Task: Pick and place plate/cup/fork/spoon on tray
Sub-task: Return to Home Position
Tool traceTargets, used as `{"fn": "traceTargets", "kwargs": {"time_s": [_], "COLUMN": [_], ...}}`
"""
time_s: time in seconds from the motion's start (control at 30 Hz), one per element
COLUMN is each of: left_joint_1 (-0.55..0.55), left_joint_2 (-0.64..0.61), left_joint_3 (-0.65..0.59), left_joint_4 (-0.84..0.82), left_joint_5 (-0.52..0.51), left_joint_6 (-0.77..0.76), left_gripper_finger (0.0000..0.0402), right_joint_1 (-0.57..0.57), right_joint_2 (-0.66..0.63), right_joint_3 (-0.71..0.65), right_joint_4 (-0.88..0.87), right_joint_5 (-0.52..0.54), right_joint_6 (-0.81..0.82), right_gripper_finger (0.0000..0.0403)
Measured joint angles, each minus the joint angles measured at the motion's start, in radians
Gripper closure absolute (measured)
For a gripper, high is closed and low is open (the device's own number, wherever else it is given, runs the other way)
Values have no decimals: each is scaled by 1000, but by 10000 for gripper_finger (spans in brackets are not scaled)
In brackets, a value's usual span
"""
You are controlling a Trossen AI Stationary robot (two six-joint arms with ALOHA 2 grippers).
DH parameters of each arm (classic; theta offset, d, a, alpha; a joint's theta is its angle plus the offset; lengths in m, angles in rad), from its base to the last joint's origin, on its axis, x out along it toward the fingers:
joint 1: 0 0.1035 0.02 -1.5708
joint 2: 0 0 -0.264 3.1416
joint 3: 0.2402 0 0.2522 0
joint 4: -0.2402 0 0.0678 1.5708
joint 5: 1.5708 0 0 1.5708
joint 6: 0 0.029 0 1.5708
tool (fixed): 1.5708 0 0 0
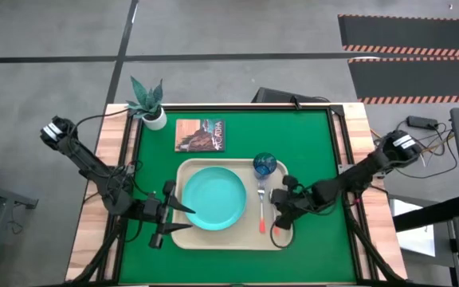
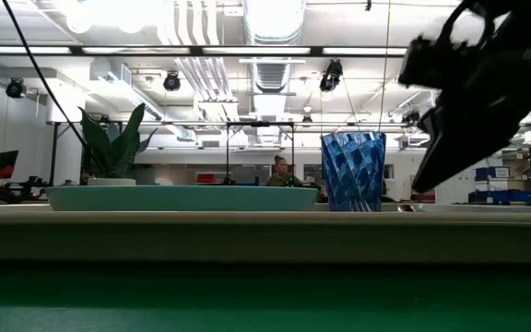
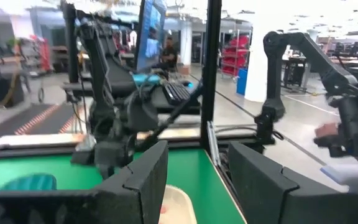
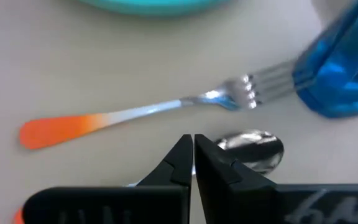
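The beige tray (image 1: 188,239) lies at the middle of the green table. On it are the turquoise plate (image 1: 213,198), the blue cup (image 1: 264,165) at its far right corner, and the fork (image 1: 262,209) with its tines toward the cup. The spoon (image 4: 253,148) lies on the tray beside the fork (image 4: 166,111); my right gripper's fingers cover its shaft. My right gripper (image 4: 193,144) is shut and hangs a little above the spoon, clear of the tray in the low view (image 2: 427,184). My left gripper (image 3: 197,180) is open and empty at the tray's left edge (image 1: 172,214).
A white pot with a green plant (image 1: 151,112) stands at the table's far left corner. A brown picture card (image 1: 201,134) lies beyond the tray. Green table shows on the tray's right and near sides. A person (image 2: 282,171) sits far off in the room.
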Motion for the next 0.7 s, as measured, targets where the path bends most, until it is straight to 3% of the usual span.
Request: {"fn": "traceTargets", "kwargs": {"time_s": [0.23, 0.4, 0.5, 0.7], "left_joint_1": [-33, -29, -3, 115], "left_joint_2": [-93, -160, -201, -262], "left_joint_3": [0, -3, -4, -4], "left_joint_4": [-185, -345, -375, -411], "left_joint_5": [-15, -91, -94, -95], "left_joint_6": [-76, -69, -62, 60], "left_gripper_finger": [246, 246, 248, 286], "right_joint_1": [119, 155, 127, -11], "right_joint_2": [-58, -140, -198, -314], "right_joint_3": [6, 6, 6, 6], "right_joint_4": [56, 208, 288, 335], "right_joint_5": [186, 248, 198, -28], "right_joint_6": [-153, -417, -582, -781], "right_gripper_finger": [394, 394, 394, 394]}}
